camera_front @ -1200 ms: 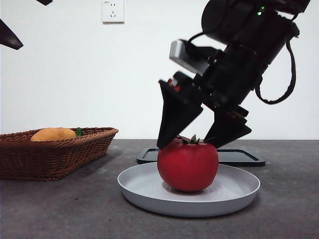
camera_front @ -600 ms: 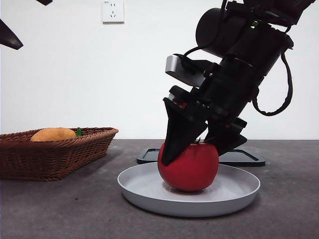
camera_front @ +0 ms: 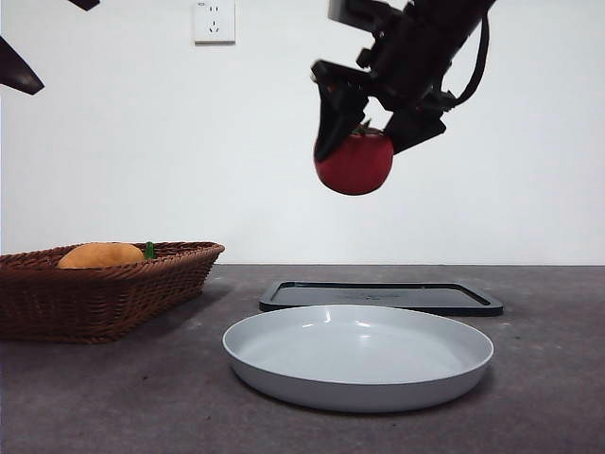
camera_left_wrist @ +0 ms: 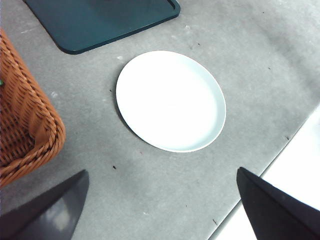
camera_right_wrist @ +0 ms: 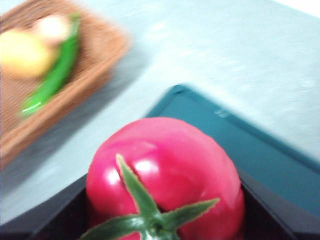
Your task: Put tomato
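The right pincer (camera_front: 369, 142) had its jaws closed on the tomato (camera_front: 354, 163), gripping it near the stem end so the round body hung below, high above the white plate (camera_front: 284, 364) (which sat bare on the desk (camera_front: 548, 397)). The left pincer (camera_left_wrist: 160, 210) waited spread wide and empty, clear of the work. The dark tray seemed a likely destination.

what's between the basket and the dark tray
Only bare table, in the left wrist view, between basket and tray.
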